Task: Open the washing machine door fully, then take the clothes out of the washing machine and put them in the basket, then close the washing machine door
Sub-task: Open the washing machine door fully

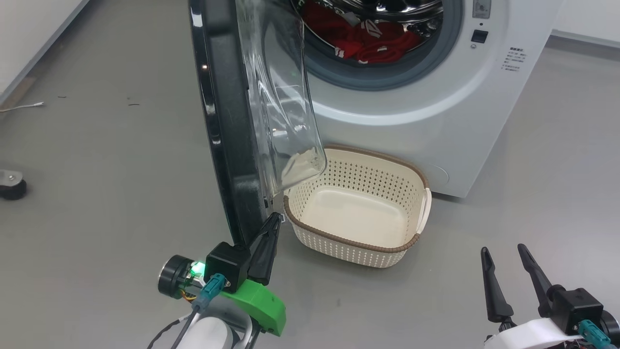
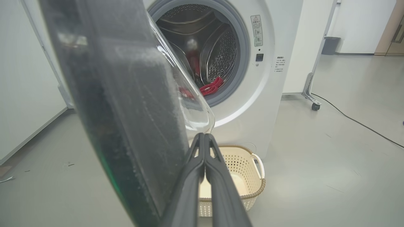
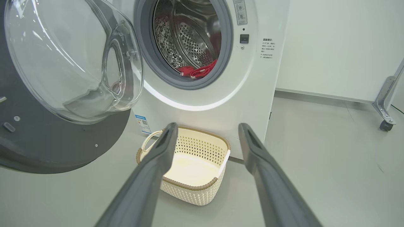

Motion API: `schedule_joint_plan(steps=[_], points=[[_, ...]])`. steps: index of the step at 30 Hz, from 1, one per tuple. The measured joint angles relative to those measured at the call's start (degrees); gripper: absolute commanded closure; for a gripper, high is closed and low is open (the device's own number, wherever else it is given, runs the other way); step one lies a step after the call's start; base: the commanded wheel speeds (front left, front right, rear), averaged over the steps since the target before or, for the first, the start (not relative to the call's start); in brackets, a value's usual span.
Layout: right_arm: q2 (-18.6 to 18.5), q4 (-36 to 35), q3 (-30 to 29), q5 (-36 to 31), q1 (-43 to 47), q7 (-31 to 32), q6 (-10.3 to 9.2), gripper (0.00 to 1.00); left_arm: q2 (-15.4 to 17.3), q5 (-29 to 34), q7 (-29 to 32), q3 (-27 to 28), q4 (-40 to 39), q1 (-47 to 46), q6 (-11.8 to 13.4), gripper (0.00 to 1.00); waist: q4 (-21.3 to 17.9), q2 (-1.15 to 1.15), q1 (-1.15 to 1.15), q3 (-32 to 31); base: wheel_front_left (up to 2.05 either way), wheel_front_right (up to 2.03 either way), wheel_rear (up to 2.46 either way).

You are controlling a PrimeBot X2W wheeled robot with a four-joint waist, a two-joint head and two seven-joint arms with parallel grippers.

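Fingers (image 2: 189, 176) of the left gripper (image 1: 274, 218) are pressed together, empty, tips at the open door's (image 1: 227, 121) lower edge. The right gripper (image 1: 503, 251) hangs wide open, empty, near the basket (image 1: 348, 242), which sits empty before the washer (image 1: 436, 111); red clothes (image 1: 378, 41) lie in its drum.

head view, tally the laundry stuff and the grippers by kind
washing machine: 1
door: 1
basket: 1
heap of red clothes: 1
grippers: 2, the left gripper shut, the right gripper open
total: 6
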Motion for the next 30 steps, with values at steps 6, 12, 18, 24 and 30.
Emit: schedule_joint_plan(steps=[6, 12, 18, 24, 30], points=[[0.0, -0.04, -0.27, -0.14, -0.21, 0.0, 0.15, 0.0, 0.0, 0.0, -0.48, 0.01, 0.0, 0.03, 0.29, 1.0, 2.34, 0.0, 0.0, 0.25, 0.0, 0.0, 0.0], [0.01, -0.02, -0.27, -0.68, -0.41, 0.0, 0.68, 0.0, -0.01, 0.07, -0.58, 0.8, 0.64, 0.12, 0.3, 1.0, 4.75, 0.0, 0.0, 0.44, 0.0, 0.0, 0.0], [0.2, 0.15, 0.68, -1.2, -0.88, 0.0, 1.49, 0.0, 0.54, 0.13, -1.07, 3.92, 1.37, 0.98, 0.31, 1.0, 6.0, 0.0, 0.0, 0.34, 0.0, 0.0, 0.0], [0.26, 0.46, 1.25, -1.53, -1.72, 0.0, 2.0, 0.0, 1.37, 0.6, -1.58, 8.15, 2.87, 1.32, 0.31, 1.0, 5.62, 0.0, 0.0, 0.41, 0.0, 0.0, 0.0], [0.41, 0.62, 1.53, -1.71, -1.97, 0.0, 2.11, 0.0, 3.35, 1.76, -1.76, 13.74, 4.69, 1.51, 0.6, 1.0, 4.48, 0.0, 0.0, 0.9, 0.0, 0.0, 0.0]])
